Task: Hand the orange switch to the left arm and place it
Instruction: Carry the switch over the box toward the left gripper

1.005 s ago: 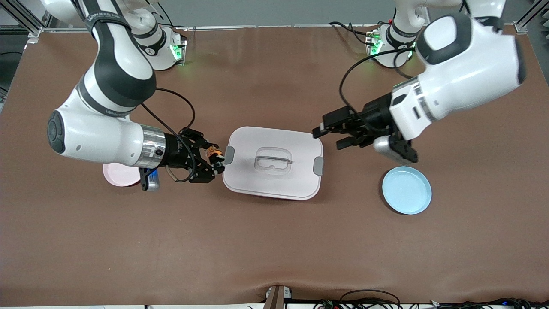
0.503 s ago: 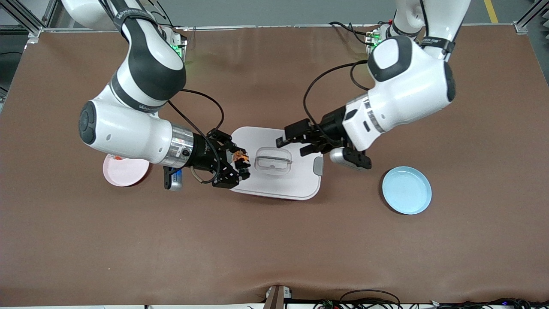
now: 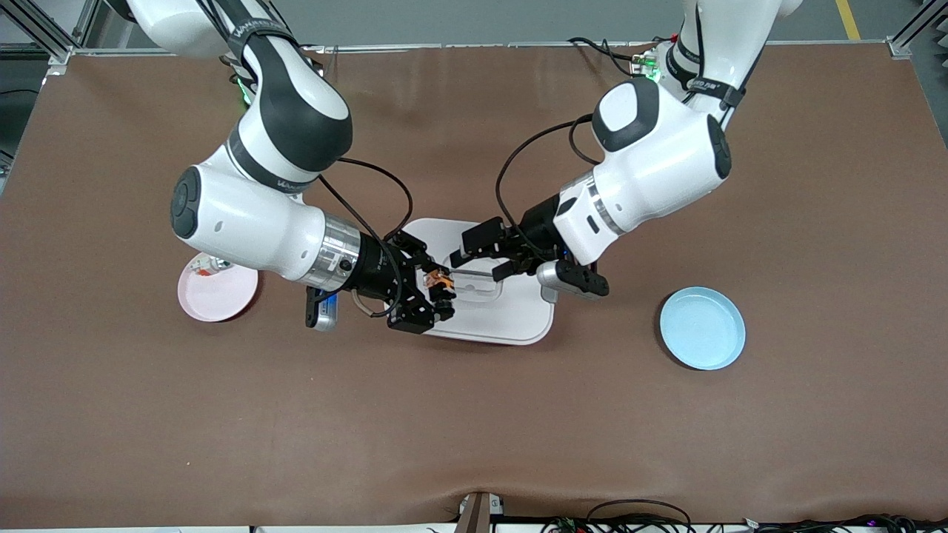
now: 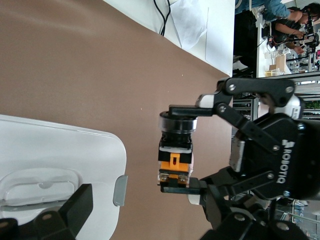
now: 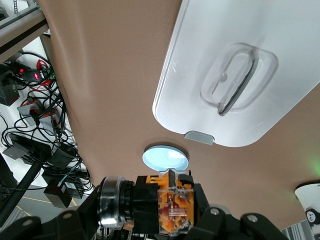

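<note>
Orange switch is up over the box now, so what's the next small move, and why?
Probably ease the left gripper in until its open fingers straddle the switch, then close. The right gripper holds the switch shut over the box, and the left gripper hovers just beside it, not yet touching.

The surface (image 3: 474, 414) wears a matt brown covering, smooth like vinyl, rippled faintly along its camera-side edge. The box (image 3: 518, 318) looks like satin white plastic with grey clips and a clear glossy lid handle. The orange switch (image 4: 175, 150) is hard plastic, black and orange, ringed with shiny metal. Both plates, pink (image 3: 222, 300) and light blue (image 3: 702, 328), look smooth and matt.
</note>
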Tool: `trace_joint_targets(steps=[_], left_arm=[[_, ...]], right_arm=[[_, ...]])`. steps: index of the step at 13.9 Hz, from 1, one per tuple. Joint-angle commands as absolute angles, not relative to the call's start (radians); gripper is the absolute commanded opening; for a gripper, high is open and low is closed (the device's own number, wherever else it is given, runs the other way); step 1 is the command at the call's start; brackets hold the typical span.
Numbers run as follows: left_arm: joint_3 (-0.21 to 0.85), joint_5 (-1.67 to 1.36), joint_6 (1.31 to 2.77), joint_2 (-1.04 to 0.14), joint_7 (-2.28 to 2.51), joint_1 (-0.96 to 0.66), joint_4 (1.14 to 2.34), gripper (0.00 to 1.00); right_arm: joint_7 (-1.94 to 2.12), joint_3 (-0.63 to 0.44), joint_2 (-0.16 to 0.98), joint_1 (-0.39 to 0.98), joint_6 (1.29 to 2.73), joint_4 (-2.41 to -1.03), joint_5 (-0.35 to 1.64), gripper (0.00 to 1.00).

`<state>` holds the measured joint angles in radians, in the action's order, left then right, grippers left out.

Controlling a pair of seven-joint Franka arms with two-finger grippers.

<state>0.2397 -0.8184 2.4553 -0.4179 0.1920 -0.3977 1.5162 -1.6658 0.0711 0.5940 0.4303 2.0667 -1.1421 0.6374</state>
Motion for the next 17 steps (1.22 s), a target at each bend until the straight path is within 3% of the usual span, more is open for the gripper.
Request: trace_joint_targets(steps=[1,17], left_arm=[[0.238,-0.825,2.488,-0.463,0.175,-0.411,1.477,1.0],[0.233,-0.834,2.533,-0.476,0.103,-0.373,1.46,1.0]], right_arm=[[-1.71,0.064,0.643,0.452,2.077,-1.058,0.652,0.0],[-1.732,0.066,0.649,0.488,2.126,-1.055,0.653,0.0]])
